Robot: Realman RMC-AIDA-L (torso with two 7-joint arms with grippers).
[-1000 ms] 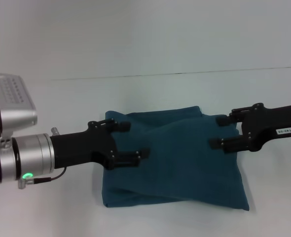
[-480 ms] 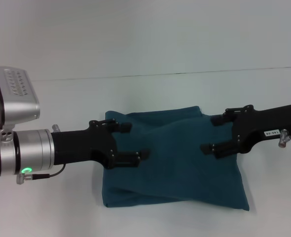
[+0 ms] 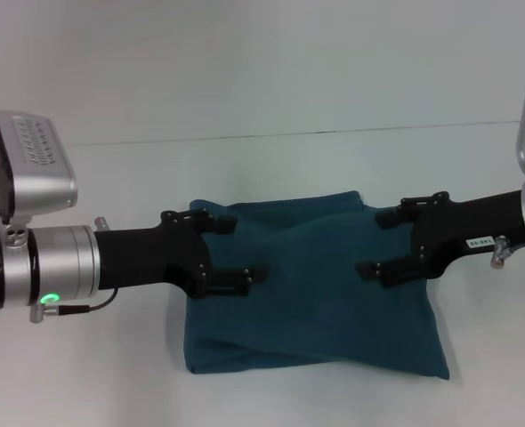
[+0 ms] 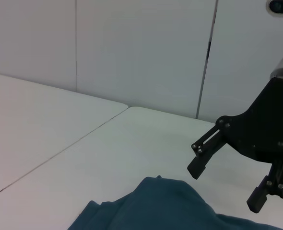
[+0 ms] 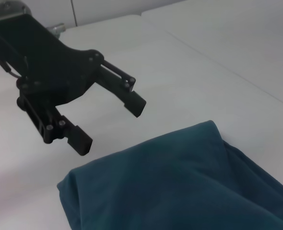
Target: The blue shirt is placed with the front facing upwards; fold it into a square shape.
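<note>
Blue shirt [image 3: 320, 294] between parted grippers

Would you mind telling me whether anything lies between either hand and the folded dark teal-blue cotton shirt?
Nothing visible does. The left hand and right hand, both open, hang over the dark teal-blue cotton shirt, which lies folded alone on the white table.

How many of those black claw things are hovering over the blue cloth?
2. The left gripper hangs open above the blue shirt at its left side; the right gripper hangs open above its right side. Neither holds the cloth.
</note>
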